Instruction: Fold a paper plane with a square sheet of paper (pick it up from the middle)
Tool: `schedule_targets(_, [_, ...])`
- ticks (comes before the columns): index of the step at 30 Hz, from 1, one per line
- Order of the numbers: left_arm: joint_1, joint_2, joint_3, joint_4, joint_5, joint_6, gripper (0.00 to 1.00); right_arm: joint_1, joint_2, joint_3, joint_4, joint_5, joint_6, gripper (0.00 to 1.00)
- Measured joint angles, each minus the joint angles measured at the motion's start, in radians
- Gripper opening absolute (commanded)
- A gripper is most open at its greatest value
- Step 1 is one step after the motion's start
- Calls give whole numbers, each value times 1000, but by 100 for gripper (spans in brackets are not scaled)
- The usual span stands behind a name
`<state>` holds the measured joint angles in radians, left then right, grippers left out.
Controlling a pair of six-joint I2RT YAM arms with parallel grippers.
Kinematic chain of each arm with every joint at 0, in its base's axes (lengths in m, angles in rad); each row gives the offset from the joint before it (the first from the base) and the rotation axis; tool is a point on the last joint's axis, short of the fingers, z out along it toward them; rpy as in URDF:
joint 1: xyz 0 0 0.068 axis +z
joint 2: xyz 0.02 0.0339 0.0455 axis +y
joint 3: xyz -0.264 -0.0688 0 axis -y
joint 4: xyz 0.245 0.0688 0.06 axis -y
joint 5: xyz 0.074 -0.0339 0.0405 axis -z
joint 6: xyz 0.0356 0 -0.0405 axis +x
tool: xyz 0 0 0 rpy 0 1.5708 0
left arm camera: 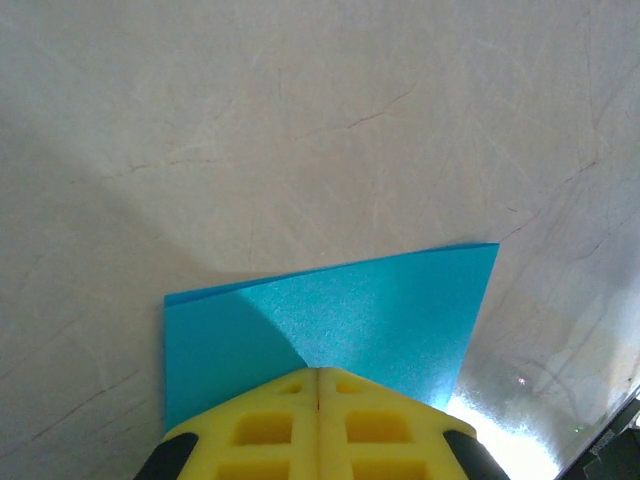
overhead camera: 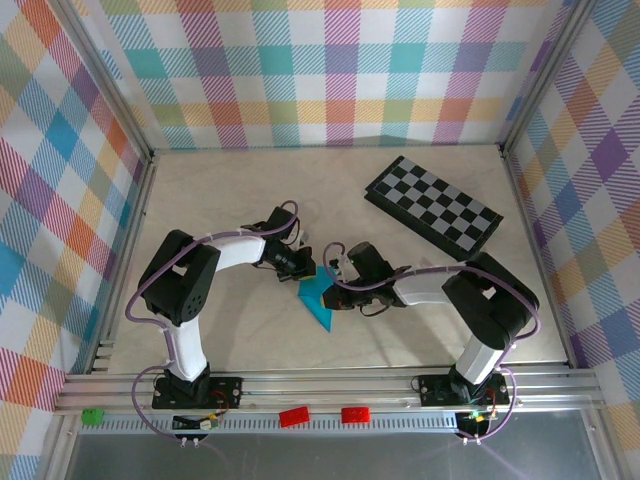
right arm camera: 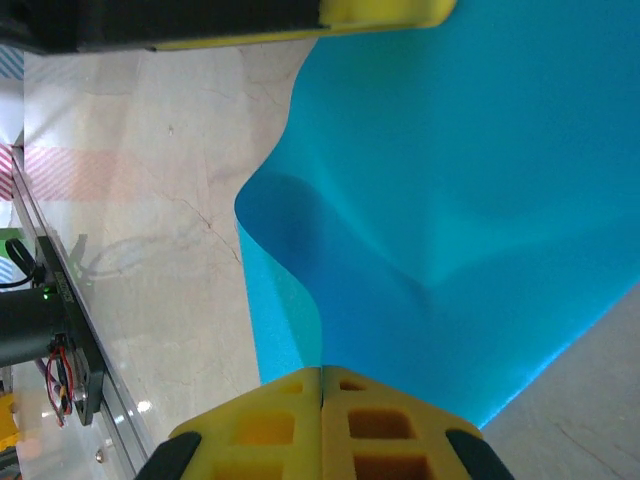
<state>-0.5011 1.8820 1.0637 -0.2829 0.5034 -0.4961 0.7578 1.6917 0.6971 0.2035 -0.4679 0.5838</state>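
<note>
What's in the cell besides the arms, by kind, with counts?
cyan paper sheet: 1
checkered board: 1
red blocks on the front rail: 2
green block on the front rail: 1
total: 5

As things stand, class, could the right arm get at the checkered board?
Probably not yet: the way to the board looks free, but the right gripper is shut on the paper.

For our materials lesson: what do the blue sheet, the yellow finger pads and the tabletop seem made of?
Blue sheet: thin matte paper; it bends and creases. Yellow finger pads: probably soft foam or rubber, moulded pockets. Tabletop: glossy, marble-veined, perhaps laminate.
</note>
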Motion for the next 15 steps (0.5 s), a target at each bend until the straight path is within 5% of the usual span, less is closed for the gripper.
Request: schedule_targets(15, [-1, -4, -1, 0, -11, 0, 1, 0, 4, 21, -33, 12, -1, 4])
